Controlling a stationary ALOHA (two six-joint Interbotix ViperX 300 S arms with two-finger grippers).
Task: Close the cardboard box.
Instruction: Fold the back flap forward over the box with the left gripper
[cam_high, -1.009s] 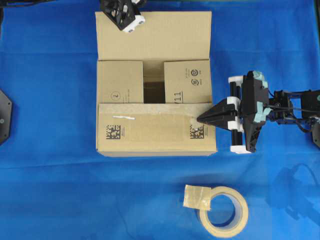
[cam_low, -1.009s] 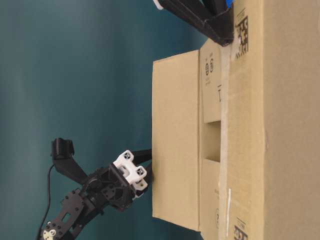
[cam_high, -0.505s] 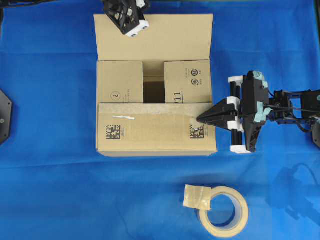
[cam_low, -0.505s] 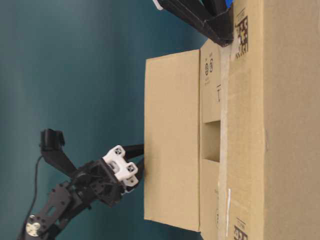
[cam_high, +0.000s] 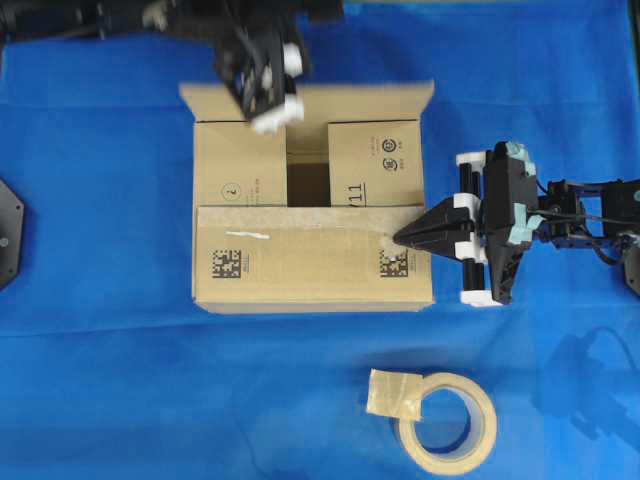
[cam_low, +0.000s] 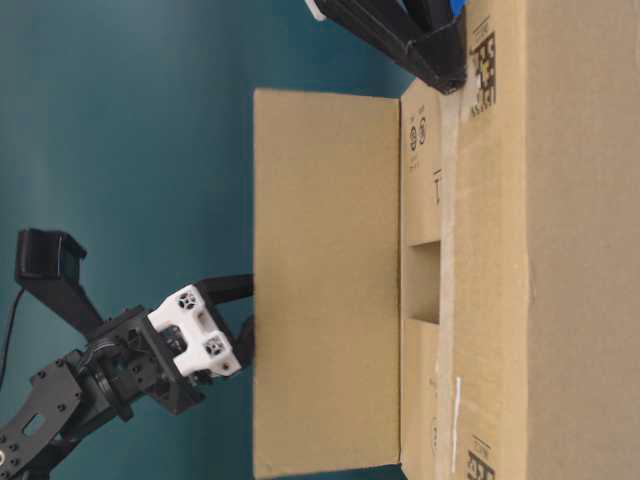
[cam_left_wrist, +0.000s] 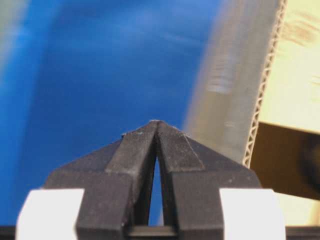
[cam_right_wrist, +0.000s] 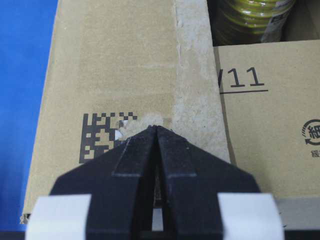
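Observation:
The cardboard box (cam_high: 310, 265) stands mid-table. Its near flap with two code marks (cam_high: 228, 263) lies folded down, and the two side flaps are folded in with a gap between them. The far flap (cam_high: 360, 103) stands raised, nearly upright in the table-level view (cam_low: 325, 280). My left gripper (cam_high: 265, 100) is shut and empty, pressed against that flap's outer face (cam_low: 248, 312), (cam_left_wrist: 156, 122). My right gripper (cam_high: 400, 238) is shut, its tip resting on the near flap by the right code mark (cam_right_wrist: 156, 127), (cam_low: 450, 70).
A beige tape roll (cam_high: 447, 422) lies on the blue cloth (cam_high: 100, 380) in front of the box, to the right. A yellow-green round item (cam_right_wrist: 250, 15) shows inside the box through the gap.
My left gripper has pushed the far flap up from lying outward to nearly upright and has moved toward the box's middle. The right gripper has not moved.

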